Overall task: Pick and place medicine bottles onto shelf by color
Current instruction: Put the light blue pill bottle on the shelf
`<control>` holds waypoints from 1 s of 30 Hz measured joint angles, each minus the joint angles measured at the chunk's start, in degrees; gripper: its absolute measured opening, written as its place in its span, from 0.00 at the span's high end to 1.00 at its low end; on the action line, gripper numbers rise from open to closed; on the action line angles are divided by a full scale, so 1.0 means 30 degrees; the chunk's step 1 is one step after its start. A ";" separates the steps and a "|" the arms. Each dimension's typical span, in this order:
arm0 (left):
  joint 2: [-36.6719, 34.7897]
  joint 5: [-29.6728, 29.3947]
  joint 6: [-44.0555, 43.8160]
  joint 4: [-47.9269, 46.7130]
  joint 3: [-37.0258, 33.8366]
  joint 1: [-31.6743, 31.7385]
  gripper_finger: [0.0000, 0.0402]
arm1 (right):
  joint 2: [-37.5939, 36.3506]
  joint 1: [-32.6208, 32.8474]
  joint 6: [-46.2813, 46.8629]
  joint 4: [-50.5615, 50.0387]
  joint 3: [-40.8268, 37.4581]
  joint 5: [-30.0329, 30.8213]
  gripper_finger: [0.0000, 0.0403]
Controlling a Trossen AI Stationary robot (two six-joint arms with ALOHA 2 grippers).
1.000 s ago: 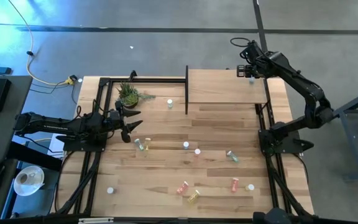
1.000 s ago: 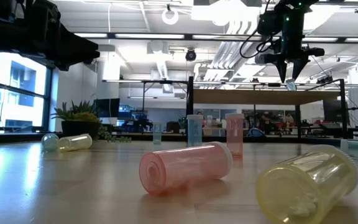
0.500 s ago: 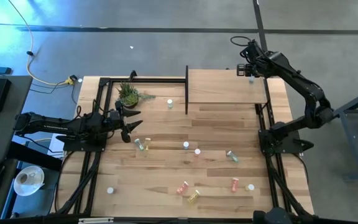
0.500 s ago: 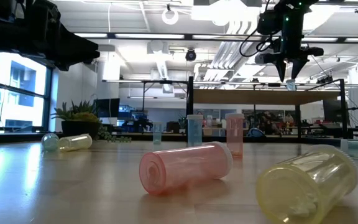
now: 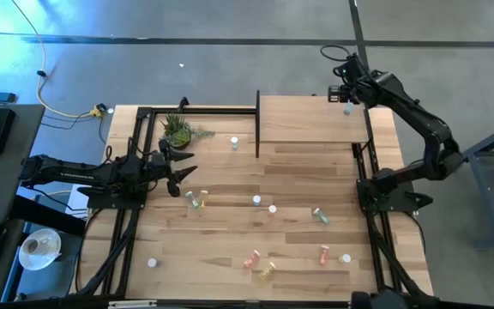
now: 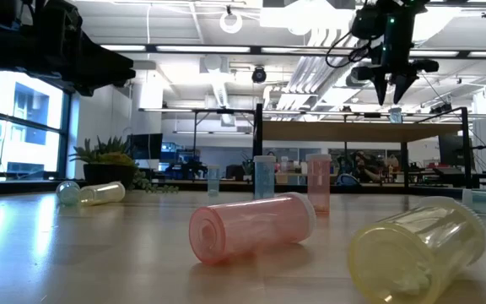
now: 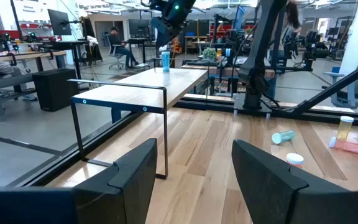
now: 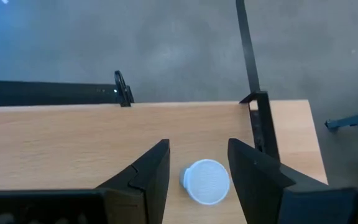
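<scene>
Hovering open-fingered, right tool (image 8: pixel 194 163) directly above a bottle (image 8: pixel 206 181) standing at the shelf's (image 5: pixel 311 120) two o'clock corner, seemingly just released. Waiting open at the bench's (image 5: pixel 230 249) nine o'clock, left tool (image 5: pixel 181 174). Calling next for another bottle.

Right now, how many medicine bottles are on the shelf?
1. A teal bottle stands upright near the right end of the shelf, just below the open right hand. The arm covers a little of the shelf there, so another could be hidden.
</scene>
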 joint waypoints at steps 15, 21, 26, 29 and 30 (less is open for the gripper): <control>0.0000 0.0000 0.0000 -0.0230 0.0000 0.0004 0.50 | -0.3494 0.2665 -0.1866 0.0218 0.0007 -0.1258 0.62; -0.0001 0.0000 -0.0007 -0.0261 0.0000 0.0000 0.50 | -0.4661 0.5162 -0.1483 0.0064 0.0010 -0.1330 0.62; -0.0006 0.0000 -0.0007 -0.0270 0.0000 0.0001 0.50 | -0.4971 0.7822 -0.1039 -0.0829 -0.0085 -0.1330 0.62; -0.0001 0.0000 -0.0004 -0.0270 0.0000 0.0004 0.50 | -0.5000 0.9530 -0.0290 -0.0844 -0.0814 -0.1299 0.62; 0.0000 0.0000 -0.0007 -0.0270 0.0000 0.0000 0.50 | -0.4993 1.0029 -0.0171 -0.0823 -0.1101 -0.1297 0.62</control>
